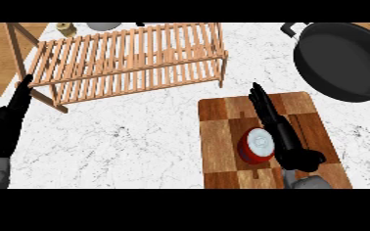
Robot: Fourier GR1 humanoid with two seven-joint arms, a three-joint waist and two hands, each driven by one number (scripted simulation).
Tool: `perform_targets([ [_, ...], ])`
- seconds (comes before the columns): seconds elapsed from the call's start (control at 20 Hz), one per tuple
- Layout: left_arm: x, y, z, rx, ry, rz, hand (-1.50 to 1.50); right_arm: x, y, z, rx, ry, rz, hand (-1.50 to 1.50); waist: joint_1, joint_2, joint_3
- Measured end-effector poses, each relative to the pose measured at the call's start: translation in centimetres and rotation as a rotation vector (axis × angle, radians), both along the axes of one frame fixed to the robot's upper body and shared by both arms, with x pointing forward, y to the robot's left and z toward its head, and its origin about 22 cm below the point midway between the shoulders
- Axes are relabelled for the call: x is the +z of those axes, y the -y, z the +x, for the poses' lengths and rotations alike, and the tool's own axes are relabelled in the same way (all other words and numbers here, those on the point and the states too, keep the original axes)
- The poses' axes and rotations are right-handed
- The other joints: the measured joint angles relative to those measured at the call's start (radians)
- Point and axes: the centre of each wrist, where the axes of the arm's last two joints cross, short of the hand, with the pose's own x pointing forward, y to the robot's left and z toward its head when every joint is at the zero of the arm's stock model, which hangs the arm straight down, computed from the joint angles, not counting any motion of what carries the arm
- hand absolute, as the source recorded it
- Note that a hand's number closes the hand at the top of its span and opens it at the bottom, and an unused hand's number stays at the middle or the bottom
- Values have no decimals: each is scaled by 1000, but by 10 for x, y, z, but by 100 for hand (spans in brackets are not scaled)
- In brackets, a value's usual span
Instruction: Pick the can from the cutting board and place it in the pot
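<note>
The red can (256, 147) with a white top stands on the wooden cutting board (217, 142) in the lower right of the frame. The right robot hand (278, 127) is just beside the can on its right, with fingers straight and open, holding nothing. The black pot (336, 61) is at the upper right, well apart from the can. The left robot hand (13, 115) rests open at the left edge. A wooden slatted rack (130, 58) stands on the white surface (123, 142) at the upper left.
</note>
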Motion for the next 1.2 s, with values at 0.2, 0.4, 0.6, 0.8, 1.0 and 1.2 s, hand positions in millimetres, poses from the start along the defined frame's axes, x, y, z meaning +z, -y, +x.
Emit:
perform_targets([
  [0.2,8,7,-3,-24,2,-27,0,8,-1,0,50,-26,-74,150,-5,6,-20],
  [0.4,4,5,-16,0,4,-93,0,20,21,6,12,12,-316,-150,-47,-3,-31],
  [0.6,1,-3,-32,38,-8,-136,0,40,12,9,-140,235,-292,-150,-92,-6,-21],
  [0.8,2,-6,-38,43,-24,-155,0,57,-3,3,-188,388,-213,-150,-105,-2,-16],
  [1.0,5,-4,-39,42,-33,-175,0,66,-6,-8,-165,391,-241,-150,-109,1,-18],
  [1.2,8,-5,-41,41,-38,-185,0,67,0,-18,-132,270,-327,-150,-115,6,-21],
])
